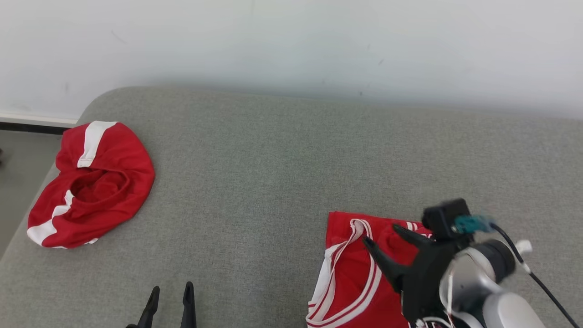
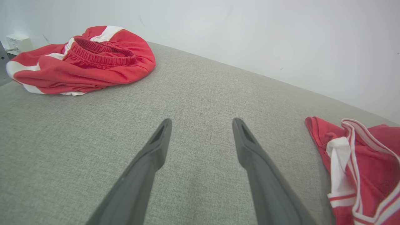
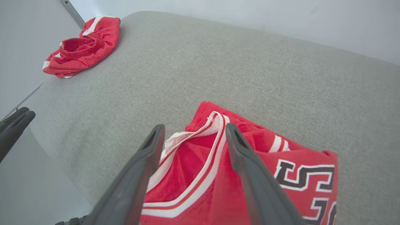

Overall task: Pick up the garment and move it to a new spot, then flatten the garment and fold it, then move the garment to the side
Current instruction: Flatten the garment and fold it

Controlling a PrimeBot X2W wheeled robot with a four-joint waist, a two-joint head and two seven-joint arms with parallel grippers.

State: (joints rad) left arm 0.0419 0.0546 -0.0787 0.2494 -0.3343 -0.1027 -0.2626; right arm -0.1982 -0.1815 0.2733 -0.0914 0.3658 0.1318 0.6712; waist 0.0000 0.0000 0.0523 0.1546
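Note:
The garment [image 1: 350, 273], a red jersey with white trim and a dark number, lies bunched and folded on the grey cushion at the near right; it also shows in the right wrist view [image 3: 187, 168] and at the right edge of the left wrist view [image 2: 372, 168]. My right gripper [image 1: 381, 234] hovers over its white-trimmed edge, open, fingers either side of the trim [image 3: 195, 127] with nothing pinched. My left gripper [image 1: 172, 288] stands open over bare cushion near the front edge [image 2: 202, 121], well to the left of the jersey.
Red shorts [image 1: 100, 182] with white stripes lie crumpled at the cushion's far left corner [image 2: 93, 62] [image 3: 81, 50]. The grey cushion [image 1: 273, 182] stretches wide between the two pieces. A white wall runs behind it. Floor lies beyond the left edge.

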